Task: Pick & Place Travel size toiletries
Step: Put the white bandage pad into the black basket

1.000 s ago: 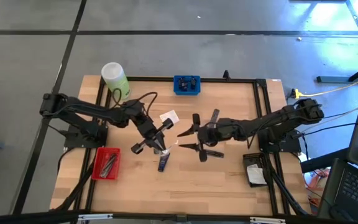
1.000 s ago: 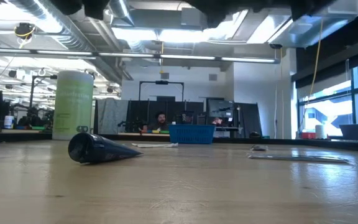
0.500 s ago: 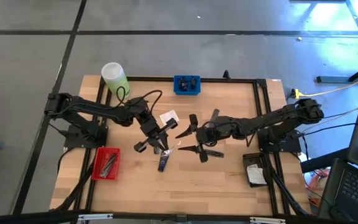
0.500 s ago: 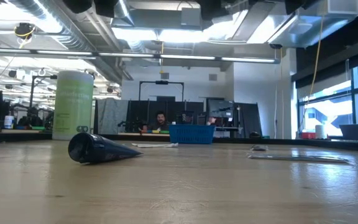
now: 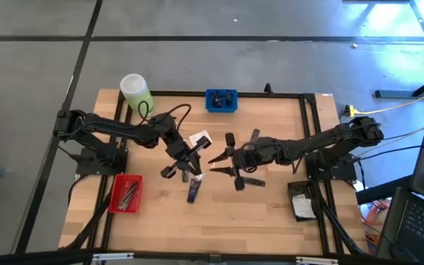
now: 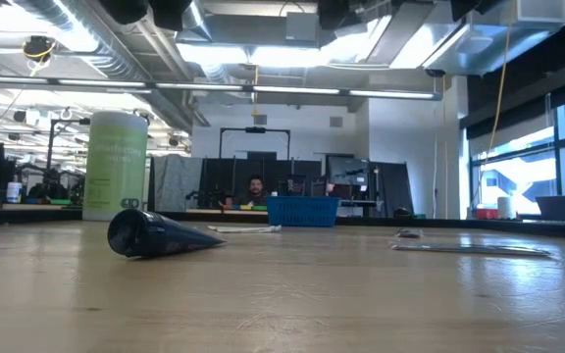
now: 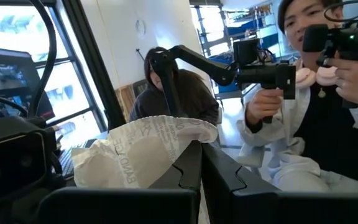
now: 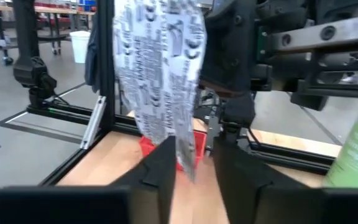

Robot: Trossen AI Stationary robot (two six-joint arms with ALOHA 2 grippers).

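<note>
Green bottle (image 5: pixel 136 93): stands at the bench's far left corner, not part of the sorting.

Red tray (image 5: pixel 126 193): sits by the near left edge with slim grey tubes (image 5: pixel 129 193) already in it; it looks like one of the drop-off bins.

Left gripper (image 5: pixel 191 157): raised over the middle of the bench, fingers clamped tight on a white printed sachet (image 7: pixel 145 149). In the left wrist view the crumpled packet stands up from between the two dark fingers, held by one edge so that the rest is free for the other arm.

Sachet, seen from the right wrist (image 8: pixel 160 68): hangs upright, its free edge dipping into the gap between the right arm's own fingers (image 8: pixel 157 168).

Right gripper (image 5: pixel 217 163): just beside the left gripper at mid-bench, its fingers about a quarter open on either side of the sachet's edge. Whether they press on it yet cannot be told; this looks like a hand-over in mid-air.

Navy tube (image 5: pixel 193 193): lies flat on the bench just nearer than the two grippers, untouched.

Blue tray (image 5: pixel 221 100): at the middle of the far edge, with small dark items inside.

Black tray (image 5: pixel 303 205): by the near right corner, below the right arm's base, holding something pale.

People (image 7: pixel 303 99): in the room beyond, one holds the handles of two control arms.
</note>
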